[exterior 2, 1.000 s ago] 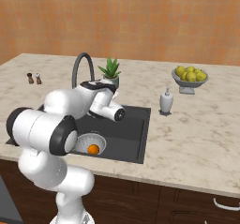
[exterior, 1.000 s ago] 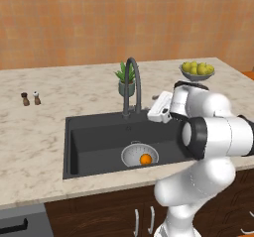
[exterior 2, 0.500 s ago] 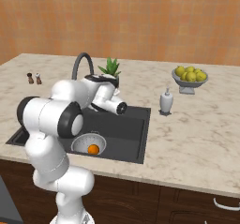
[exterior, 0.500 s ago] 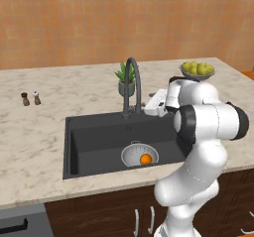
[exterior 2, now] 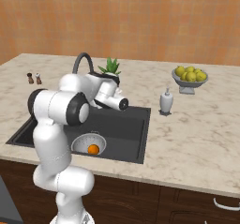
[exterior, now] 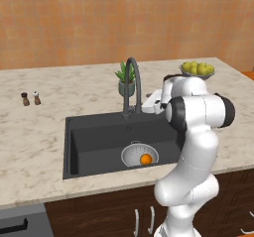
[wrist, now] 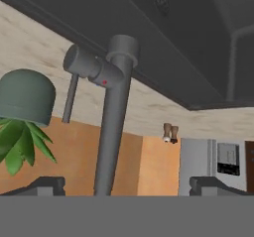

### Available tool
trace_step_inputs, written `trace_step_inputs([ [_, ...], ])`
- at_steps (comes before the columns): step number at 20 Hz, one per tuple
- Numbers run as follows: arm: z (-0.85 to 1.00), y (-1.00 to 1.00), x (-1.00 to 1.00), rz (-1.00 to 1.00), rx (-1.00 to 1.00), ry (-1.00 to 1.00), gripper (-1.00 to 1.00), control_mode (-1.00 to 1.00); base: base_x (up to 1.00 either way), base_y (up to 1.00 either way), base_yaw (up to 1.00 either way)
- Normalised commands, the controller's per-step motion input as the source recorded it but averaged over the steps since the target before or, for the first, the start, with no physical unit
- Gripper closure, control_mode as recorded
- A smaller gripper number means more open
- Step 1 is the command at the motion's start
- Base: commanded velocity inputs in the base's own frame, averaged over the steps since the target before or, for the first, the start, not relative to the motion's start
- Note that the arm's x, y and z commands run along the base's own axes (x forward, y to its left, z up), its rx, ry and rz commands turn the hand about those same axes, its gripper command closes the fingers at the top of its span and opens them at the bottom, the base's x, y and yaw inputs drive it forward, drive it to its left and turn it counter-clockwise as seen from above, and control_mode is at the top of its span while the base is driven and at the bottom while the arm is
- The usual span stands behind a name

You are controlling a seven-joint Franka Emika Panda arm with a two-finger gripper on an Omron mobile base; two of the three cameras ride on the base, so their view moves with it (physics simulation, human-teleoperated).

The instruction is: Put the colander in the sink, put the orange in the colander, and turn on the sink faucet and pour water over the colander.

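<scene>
A: Dark grey finger tips of the gripper point(wrist: 126, 184) sit far apart at the bottom of the hand view, spread wide and holding nothing, with the sink faucet point(wrist: 113, 127) stem standing between them, touching neither.

B: And the base views?

A: From the left one the hand point(exterior: 153, 102) hangs just beside the faucet's base point(exterior: 127, 113), at the back rim of the sink point(exterior: 94, 142). The right view adds a soap dispenser point(exterior 2: 166, 101) on the bench point(exterior 2: 197, 138) and the fruit bowl point(exterior 2: 189, 78).

B: The hand view?

A: A side lever point(wrist: 70, 99) on the faucet, the green plant pot point(wrist: 25, 97), two small shakers point(wrist: 169, 132).

B: Containers?

A: The colander point(exterior: 140, 155) sits in the black sink near its front wall, and the orange point(exterior: 145, 158) lies inside it.
</scene>
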Motion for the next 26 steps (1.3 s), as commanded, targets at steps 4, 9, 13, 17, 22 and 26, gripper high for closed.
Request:
trace_step_inputs([
  [4,-0.3,0.0,0.36,0.0,0.0,0.01,-1.0,-1.0,0.0,0.0,0.0],
  [9,-0.33,0.0,0.35,0.0,0.01,0.0,-1.0,-1.0,0.0,0.0,0.0],
  [13,-0.27,0.0,0.36,0.0,0.02,0.0,-1.0,-1.0,0.0,0.0,0.0],
  [17,-0.11,0.0,0.4,0.0,0.04,0.0,-1.0,-1.0,0.0,0.0,0.0],
  [22,0.0,0.0,0.43,-0.01,0.04,0.0,-1.0,-1.0,0.0,0.0,0.0],
  [26,-0.06,0.0,0.42,-0.01,0.01,0.0,-1.0,-1.0,0.0,0.0,0.0],
])
